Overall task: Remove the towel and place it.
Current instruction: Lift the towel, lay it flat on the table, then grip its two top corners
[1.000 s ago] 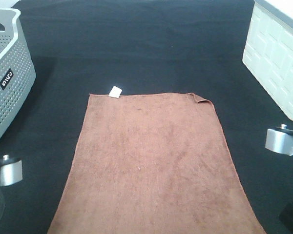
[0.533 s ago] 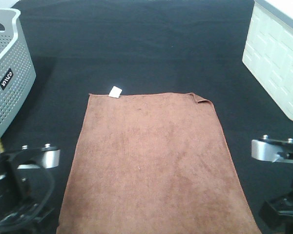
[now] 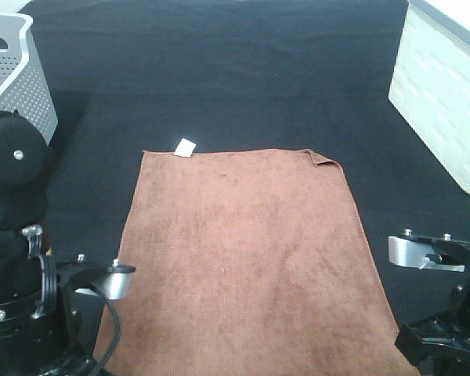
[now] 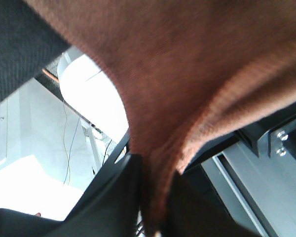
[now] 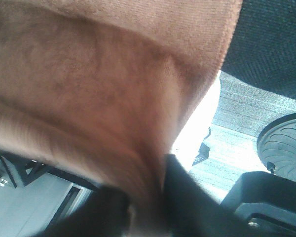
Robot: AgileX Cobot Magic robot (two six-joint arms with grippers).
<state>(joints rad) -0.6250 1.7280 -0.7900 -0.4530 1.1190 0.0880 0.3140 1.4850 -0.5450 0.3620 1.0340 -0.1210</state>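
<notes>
One large rectangular brown plush towel (image 3: pixel 243 258) lies spread flat on the black tablecloth (image 3: pixel 243 70), its near edge running out of sight between the two arms. From where I stand the only label to be seen is a single small white tag (image 3: pixel 186 147) at the towel's far left corner, too small to read any writing on it. The towel's far right corner (image 3: pixel 323 160) is turned over on itself. One pale grey perforated plastic basket (image 3: pixel 16 74) stands beyond the towel to its left, and one white panelled box (image 3: pixel 442 94) beyond it to its right. The left gripper (image 4: pixel 155 207) has its black fingers closed on a gathered edge of the towel. The right gripper (image 5: pixel 140 212) likewise pinches a fold of it, though that view is blurred.
</notes>
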